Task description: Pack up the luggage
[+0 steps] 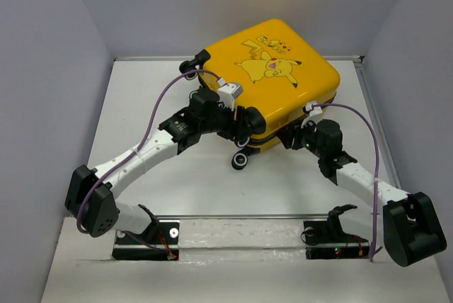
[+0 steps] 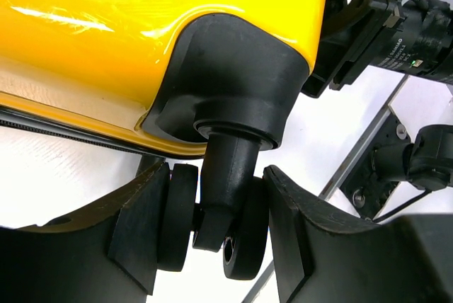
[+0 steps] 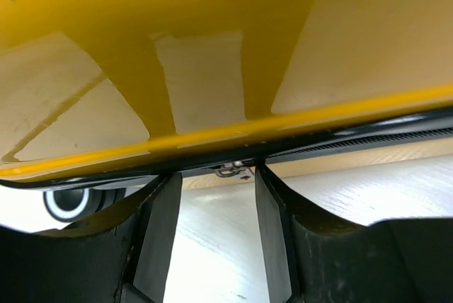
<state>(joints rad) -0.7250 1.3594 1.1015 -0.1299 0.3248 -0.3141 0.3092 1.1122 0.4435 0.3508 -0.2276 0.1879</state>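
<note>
The yellow luggage (image 1: 279, 76) lies closed on the table with the Pikachu picture facing up. My left gripper (image 1: 243, 129) is at its near left corner. In the left wrist view my left gripper (image 2: 216, 173) is shut on a black double wheel (image 2: 241, 236) under the black corner trim (image 2: 241, 76). My right gripper (image 1: 294, 136) is at the luggage's near edge. In the right wrist view it (image 3: 217, 175) is open, and a small metal zipper pull (image 3: 233, 170) hangs between its tips under the black zipper line (image 3: 368, 140). The lining is hidden.
White walls (image 1: 71, 105) close in the table on the left, right and back. A metal rail (image 1: 241, 216) with both arm bases runs along the near edge. Another wheel (image 3: 67, 204) shows at the left of the right wrist view.
</note>
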